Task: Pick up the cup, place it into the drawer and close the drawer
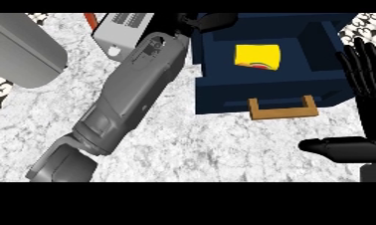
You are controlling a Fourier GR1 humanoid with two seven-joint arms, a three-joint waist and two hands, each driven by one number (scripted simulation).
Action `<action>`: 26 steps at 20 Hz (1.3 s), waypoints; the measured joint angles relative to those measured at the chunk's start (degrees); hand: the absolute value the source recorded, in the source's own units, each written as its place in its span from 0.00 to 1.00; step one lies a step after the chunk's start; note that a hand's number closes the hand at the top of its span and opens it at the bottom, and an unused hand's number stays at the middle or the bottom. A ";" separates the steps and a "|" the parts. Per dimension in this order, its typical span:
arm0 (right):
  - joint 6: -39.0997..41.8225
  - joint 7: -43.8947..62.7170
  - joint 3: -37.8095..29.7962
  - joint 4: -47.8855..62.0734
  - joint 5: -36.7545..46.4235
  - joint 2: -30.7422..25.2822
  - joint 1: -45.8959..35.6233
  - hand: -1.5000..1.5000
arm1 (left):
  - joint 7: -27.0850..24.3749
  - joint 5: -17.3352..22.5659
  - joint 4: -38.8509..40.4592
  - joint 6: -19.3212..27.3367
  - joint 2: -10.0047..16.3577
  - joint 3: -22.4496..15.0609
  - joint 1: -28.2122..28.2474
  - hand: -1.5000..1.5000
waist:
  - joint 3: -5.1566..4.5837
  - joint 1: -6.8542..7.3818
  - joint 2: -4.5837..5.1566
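Clearly yellow cup (258, 57) inside open drawer (220, 94); left robot hand (211, 20) beside rim.

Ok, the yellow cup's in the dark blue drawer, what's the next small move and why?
Probably draw the left hand back clear of the open dark blue drawer, since the yellow cup already lies inside it and the drawer is not yet shut. The right hand rests open at the right edge.
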 measured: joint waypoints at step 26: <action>3.83 0.26 0.42 0.03 -5.95 0.28 -1.12 0.00 | 2.47 10.29 1.93 13.33 -0.01 -25.69 -0.05 0.00 | 0.02 -1.84 0.32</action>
